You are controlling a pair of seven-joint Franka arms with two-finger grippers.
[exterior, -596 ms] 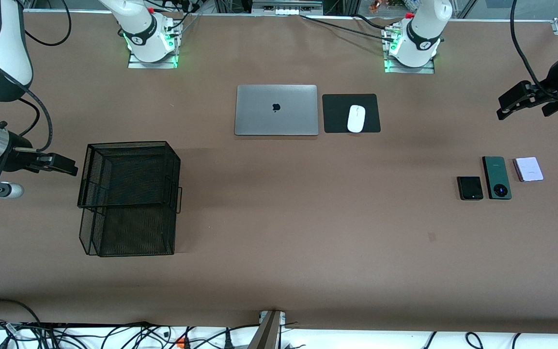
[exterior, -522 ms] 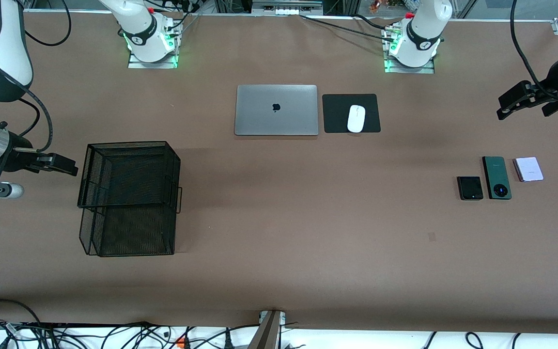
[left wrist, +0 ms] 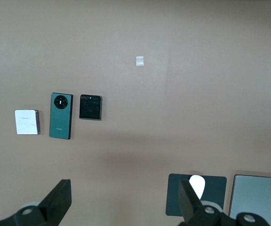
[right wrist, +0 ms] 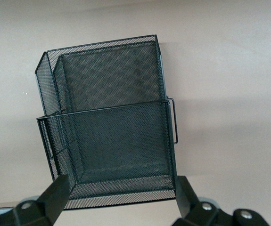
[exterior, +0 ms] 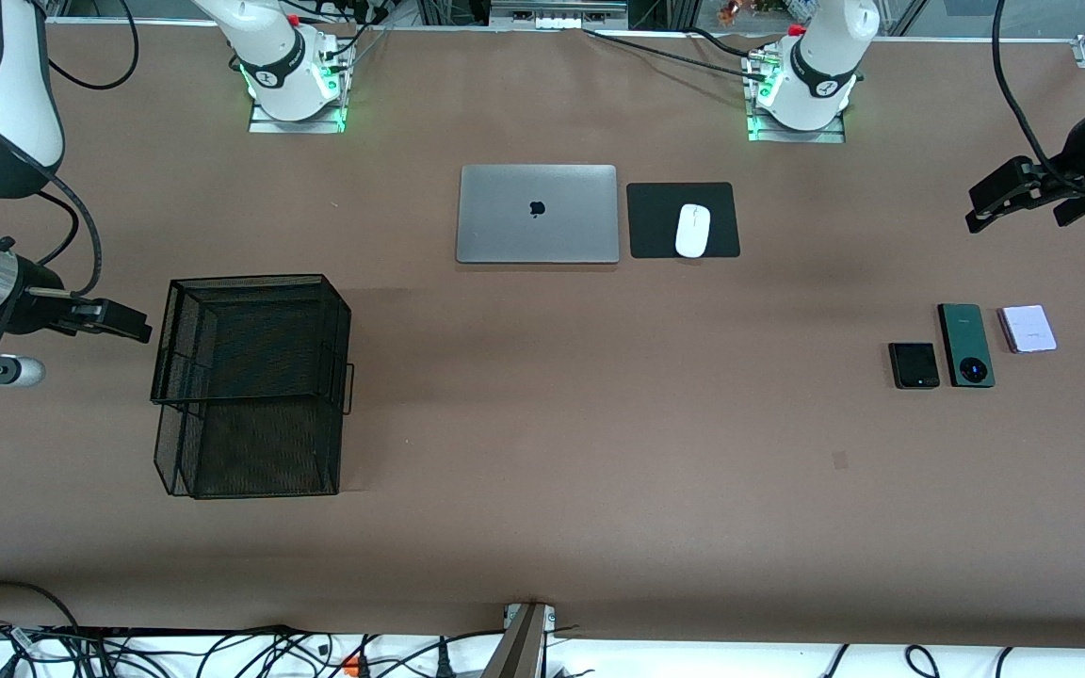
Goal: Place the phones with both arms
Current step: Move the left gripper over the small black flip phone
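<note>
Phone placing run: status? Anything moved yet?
Done: nothing shows as placed. The black phone, green phone and lilac-white phone lie side by side on the table toward the left arm's end. The mesh basket holds no phone. In hand: nothing; the left gripper and right gripper both hang open, the left over bare table and the right over the mesh basket. Left: all three phones.

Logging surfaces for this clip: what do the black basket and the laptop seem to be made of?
Black basket: fine wire mesh, probably metal with a matte black coating; the table shows through its walls. Laptop: smooth silver lid with a satin sheen, likely aluminium.
</note>
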